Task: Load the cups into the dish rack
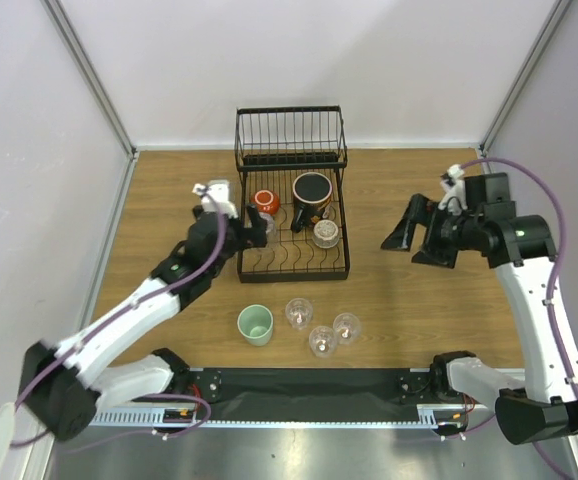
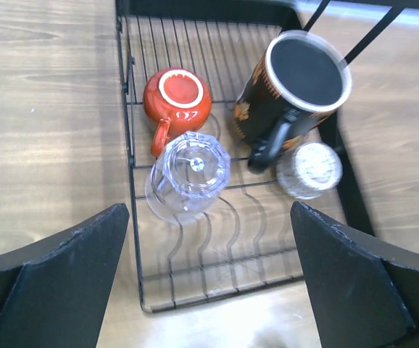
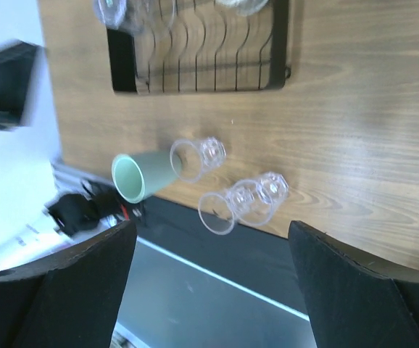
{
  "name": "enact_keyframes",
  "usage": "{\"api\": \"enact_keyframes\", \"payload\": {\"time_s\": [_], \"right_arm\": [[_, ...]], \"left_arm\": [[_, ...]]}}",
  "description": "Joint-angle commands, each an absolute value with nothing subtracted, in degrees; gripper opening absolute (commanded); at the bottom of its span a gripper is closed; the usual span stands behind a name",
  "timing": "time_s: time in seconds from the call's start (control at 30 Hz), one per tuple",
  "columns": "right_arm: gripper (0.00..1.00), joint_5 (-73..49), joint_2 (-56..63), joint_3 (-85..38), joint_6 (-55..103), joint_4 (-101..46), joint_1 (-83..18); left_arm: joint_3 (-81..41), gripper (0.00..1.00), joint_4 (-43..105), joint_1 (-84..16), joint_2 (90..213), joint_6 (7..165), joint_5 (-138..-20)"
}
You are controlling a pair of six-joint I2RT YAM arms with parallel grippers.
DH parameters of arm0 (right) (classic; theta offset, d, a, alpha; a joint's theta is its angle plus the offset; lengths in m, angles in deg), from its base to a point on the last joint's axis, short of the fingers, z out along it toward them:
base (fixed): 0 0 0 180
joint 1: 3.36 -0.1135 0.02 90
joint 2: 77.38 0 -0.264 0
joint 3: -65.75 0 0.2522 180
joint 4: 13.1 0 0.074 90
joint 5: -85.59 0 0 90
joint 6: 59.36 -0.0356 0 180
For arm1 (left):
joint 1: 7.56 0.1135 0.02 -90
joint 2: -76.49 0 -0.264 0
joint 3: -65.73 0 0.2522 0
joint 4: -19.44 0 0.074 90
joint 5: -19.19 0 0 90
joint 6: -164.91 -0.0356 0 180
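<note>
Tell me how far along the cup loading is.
Four are in the dish rack: red mug, black mug, two clear glasses. Nothing is in hand: left gripper open over the rack, right gripper open off to its side. Left on the table: mint-green cup, three clear glasses.

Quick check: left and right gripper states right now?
Left gripper: open, holding nothing.
Right gripper: open, holding nothing.

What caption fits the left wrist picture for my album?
Open left hand facing the dish rack, which holds a red mug, a black mug and two glasses.
</note>
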State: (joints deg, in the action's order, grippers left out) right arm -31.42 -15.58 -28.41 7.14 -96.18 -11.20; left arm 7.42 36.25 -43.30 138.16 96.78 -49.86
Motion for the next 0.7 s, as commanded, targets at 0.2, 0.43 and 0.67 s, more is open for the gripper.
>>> {"api": "enact_keyframes", "payload": {"time_s": [0.2, 0.43, 0.67], "right_arm": [[0.83, -20.1, -5.3, -26.2, 5.2, -91.8, -30.2], [0.68, -17.8, 1.7, -21.0, 6.7, -89.4, -38.7], [0.63, -18.6, 7.1, -25.7, 9.4, -85.3, -47.3]], "left_arm": [[-0.4, 1.00, 59.0, -42.5, 124.8, 111.2, -52.7], [-5.5, 0.94, 64.9, -42.0, 124.1, 112.7, -60.0], [-8.1, 0.89, 72.4, -41.9, 123.5, 117.0, -56.1]]}}
